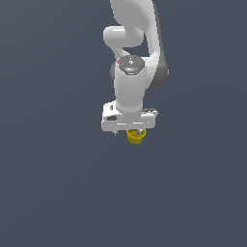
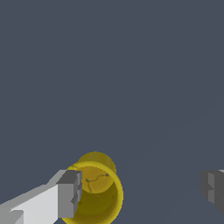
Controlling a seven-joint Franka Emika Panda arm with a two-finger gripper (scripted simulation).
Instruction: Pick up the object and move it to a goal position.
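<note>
No brand, label or writing can be read on anything here. There is one arm [image 1: 131, 62], white with dark joints, reaching down from the top of the exterior view, and one cup [image 1: 136, 135], mustard yellow with a rimmed mouth. The cup sits directly under the gripper [image 1: 128, 133] on a plain dark grey counter [image 1: 53, 193], and in the exterior view the gripper's fingers hide only a little of its top edge, leaving most of it showing. In the wrist view the cup [image 2: 97, 192] shows its open mouth and its inner floor, which carries a faint dark squiggle that cannot be read as lettering. The gripper [image 2: 140, 190] is spread wide: one grey fingertip [image 2: 69, 194] overlaps the cup's rim on one side, while the other fingertip [image 2: 213, 187] stands well apart from the cup at the far edge of the picture. The cup is not between the two fingers' centre line but close against the one finger.
</note>
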